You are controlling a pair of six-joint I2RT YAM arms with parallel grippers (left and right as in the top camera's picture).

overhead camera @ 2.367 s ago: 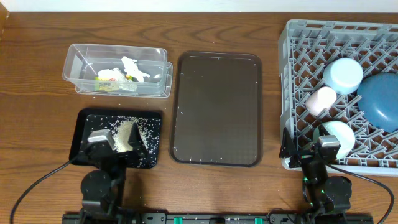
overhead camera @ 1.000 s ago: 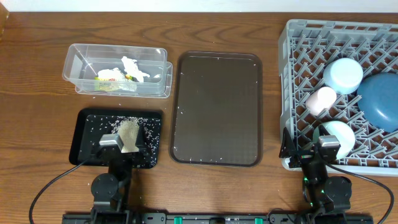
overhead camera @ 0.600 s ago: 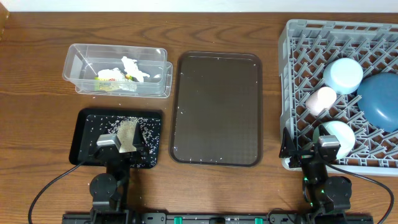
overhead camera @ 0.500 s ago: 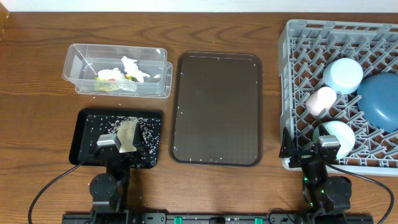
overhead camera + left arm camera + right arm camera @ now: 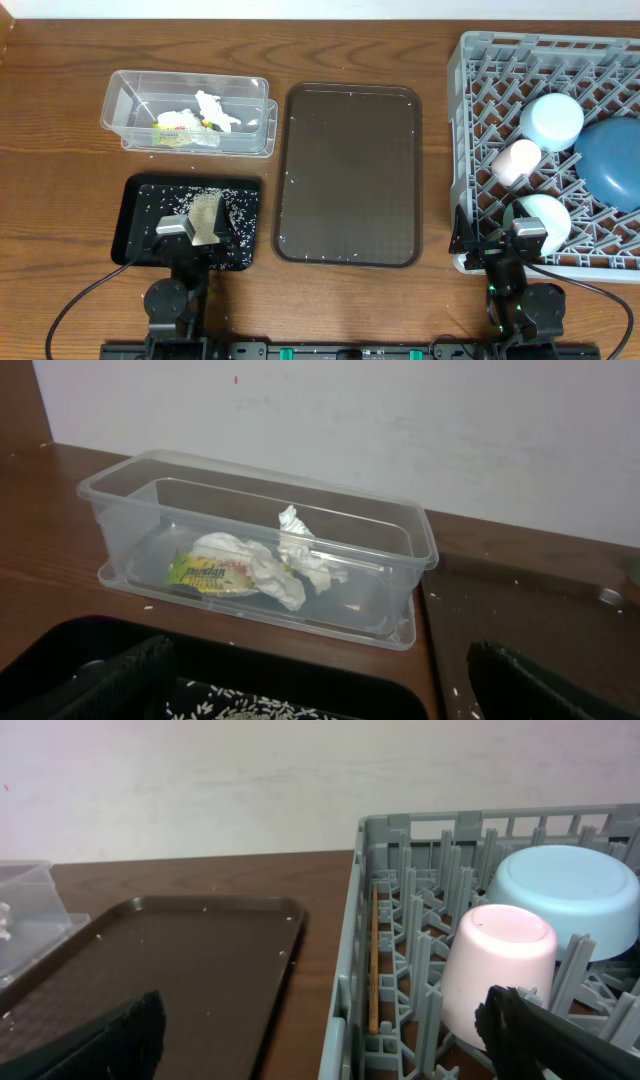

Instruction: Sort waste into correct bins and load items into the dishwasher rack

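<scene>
Seemingly the sorting is all but finished, so the step in hand looks like a last check before resting the arms. The left claw [image 5: 320,655] hangs well above the front of the black tray [image 5: 128,215], near the worktop's front edge. Its 2 fingers are spread full wide and hold nothing. The right claw [image 5: 320,1010] sits by the front-left corner of the rack [image 5: 470,120], equally wide and empty.

Rice [image 5: 205,212] lies heaped and scattered in the black tray. Tissue [image 5: 300,560] and wrapper [image 5: 205,572] lie together in the tub [image 5: 425,545], toward the worktop's far-left corner. Along the right edge, the rack holds the plate [image 5: 610,160], small bowl [image 5: 551,120], cup [image 5: 515,160] and mint bowl [image 5: 545,218]. The cup and small bowl are mouth down. The chopstick [image 5: 374,955] lies in a slot by the rack's left wall, seen only from the right wrist.

To finish well, look first for leftovers. White flecks [image 5: 289,178] dot the rim of the brown tray [image 5: 350,170], which lies between the bins and the rack, and a few sit on the wood by the tub. They look too small for a 2-finger pinch, so chasing them would likely gain little. If an arm must move, lift it straight up first. That way the left one does not scatter the rice, and the right one clears the rack wall and the mint bowl just beside it.
</scene>
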